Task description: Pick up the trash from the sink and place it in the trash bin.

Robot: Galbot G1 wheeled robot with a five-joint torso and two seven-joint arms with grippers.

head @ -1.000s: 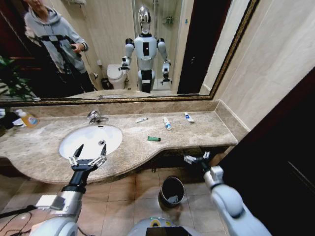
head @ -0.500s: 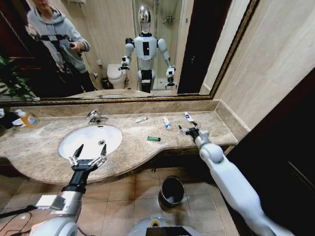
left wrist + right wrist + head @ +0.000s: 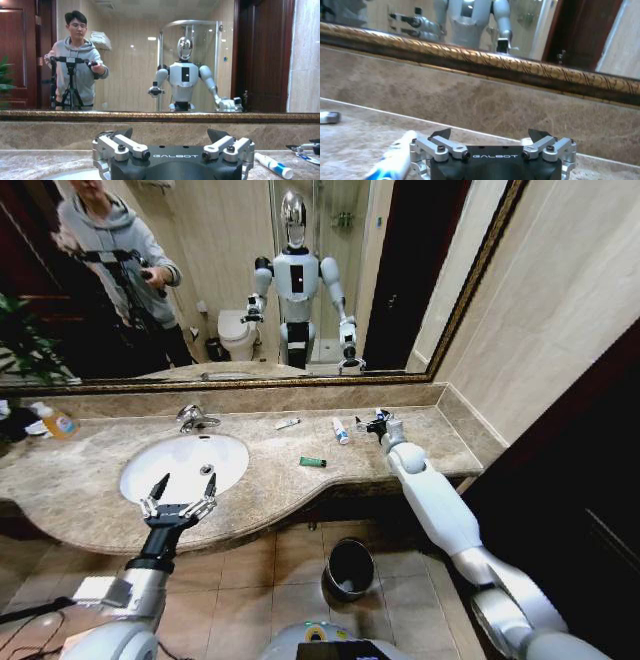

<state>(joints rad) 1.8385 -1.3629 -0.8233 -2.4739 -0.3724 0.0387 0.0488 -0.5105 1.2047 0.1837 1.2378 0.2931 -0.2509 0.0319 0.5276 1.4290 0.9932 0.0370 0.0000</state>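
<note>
The white oval sink (image 3: 150, 480) is set into the marble counter at the left, and my left gripper (image 3: 178, 502) hangs open over its front rim. On the counter lie a white tube with blue marks (image 3: 340, 430), a small whitish piece (image 3: 287, 423) and a green packet (image 3: 312, 462). My right gripper (image 3: 372, 423) is open at the back right of the counter, beside another white tube (image 3: 383, 416). In the right wrist view that gripper (image 3: 490, 134) stands low over the marble, with a blue-marked tube (image 3: 395, 159) just outside one finger. The black trash bin (image 3: 350, 568) stands on the floor under the counter.
A chrome faucet (image 3: 195, 418) rises behind the basin. A clear bottle with an orange label (image 3: 57, 420) stands at the counter's far left. The mirror and back wall close off the counter behind, and a dark panel (image 3: 560, 510) lies to the right.
My right arm has moved across from the counter's front edge to the back right of the counter by the tube. The left arm has not moved.
</note>
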